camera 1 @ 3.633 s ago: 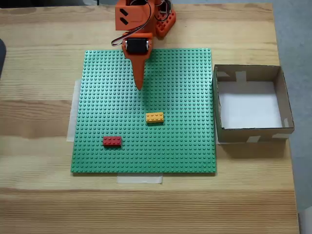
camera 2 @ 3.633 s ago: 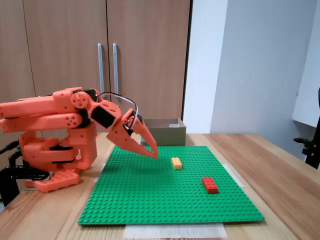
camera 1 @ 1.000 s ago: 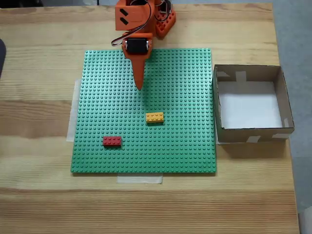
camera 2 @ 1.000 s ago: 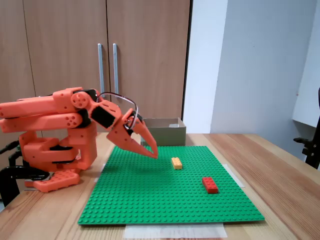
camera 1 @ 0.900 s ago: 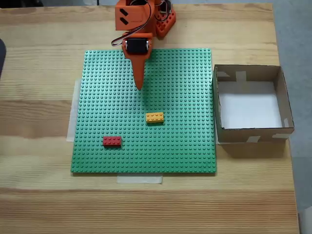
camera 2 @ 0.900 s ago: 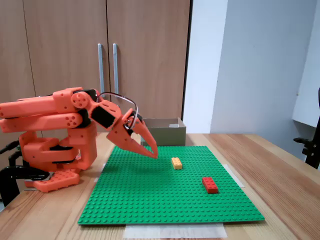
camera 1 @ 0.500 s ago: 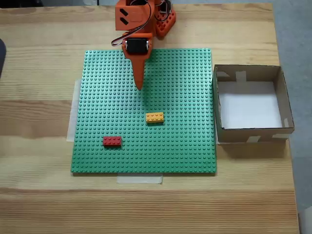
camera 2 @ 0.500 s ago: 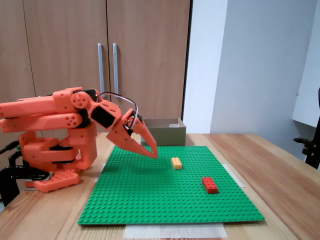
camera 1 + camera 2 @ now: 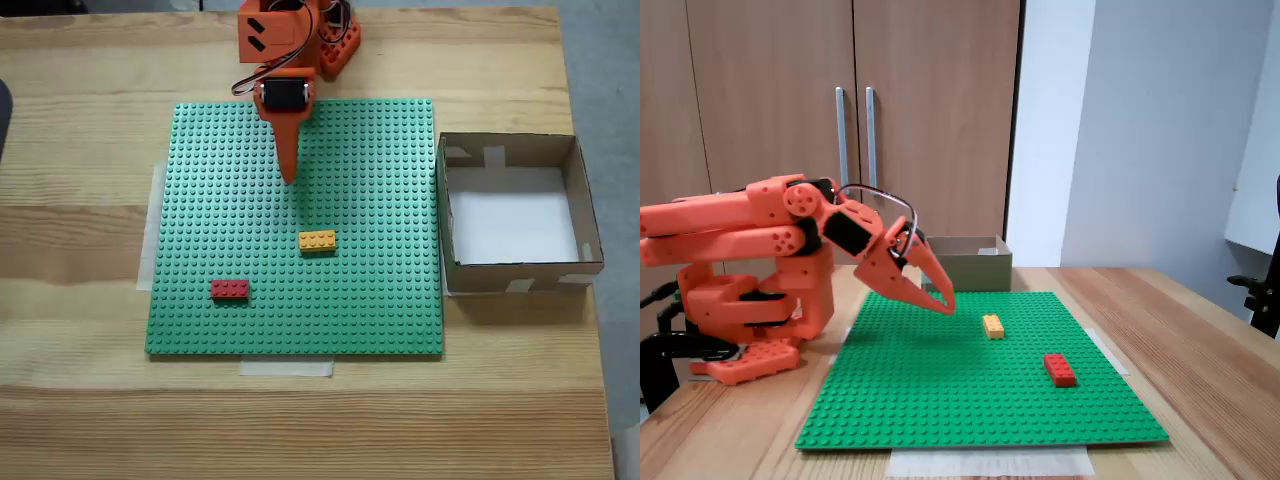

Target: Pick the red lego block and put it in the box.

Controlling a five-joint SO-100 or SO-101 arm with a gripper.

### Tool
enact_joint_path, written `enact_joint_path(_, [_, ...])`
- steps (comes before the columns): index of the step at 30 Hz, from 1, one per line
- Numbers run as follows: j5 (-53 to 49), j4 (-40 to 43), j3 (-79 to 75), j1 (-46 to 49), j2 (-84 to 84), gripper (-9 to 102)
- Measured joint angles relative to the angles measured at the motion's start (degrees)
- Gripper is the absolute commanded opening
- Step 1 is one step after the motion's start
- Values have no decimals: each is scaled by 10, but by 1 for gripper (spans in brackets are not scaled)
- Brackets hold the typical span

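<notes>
The red lego block (image 9: 230,290) (image 9: 1060,369) lies flat on the green baseplate (image 9: 380,300) (image 9: 940,400), toward its near left part as the top-down fixed view shows it. The cardboard box (image 9: 575,205) (image 9: 975,272) with a white bottom stands just off the plate's right edge and holds nothing. My orange gripper (image 9: 289,181) (image 9: 948,307) hangs low over the plate's far middle, shut and empty, its tip pointing down. It is well short of the red block and apart from it.
A yellow-orange brick (image 9: 317,240) (image 9: 993,326) sits on the plate nearer than the gripper tip and to its right. The arm's orange base (image 9: 750,300) stands on the wooden table behind the plate. Pale tape holds the plate's edges. Wooden cupboard doors stand behind.
The gripper has shifted very slightly to the right in the top-down view; the bricks and box have not moved.
</notes>
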Motion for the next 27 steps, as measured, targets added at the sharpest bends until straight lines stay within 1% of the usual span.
enact_joint_path(3, [15, 0, 0, 0, 0, 2])
enact_joint_path(8, [21, -9, 0, 6, -3, 3])
enact_joint_path(11, [20, 9, -26, 9, -16, 3])
enact_joint_path(16, [24, 82, -128, 12, -99, 4])
enact_joint_path(17, [24, 120, -196, 20, -155, 4])
enact_joint_path(19, [29, 136, -217, 23, -167, 5])
enact_joint_path(22, [37, 174, -302, 42, -240, 5])
enact_joint_path(27, [22, 223, -406, 56, -323, 7])
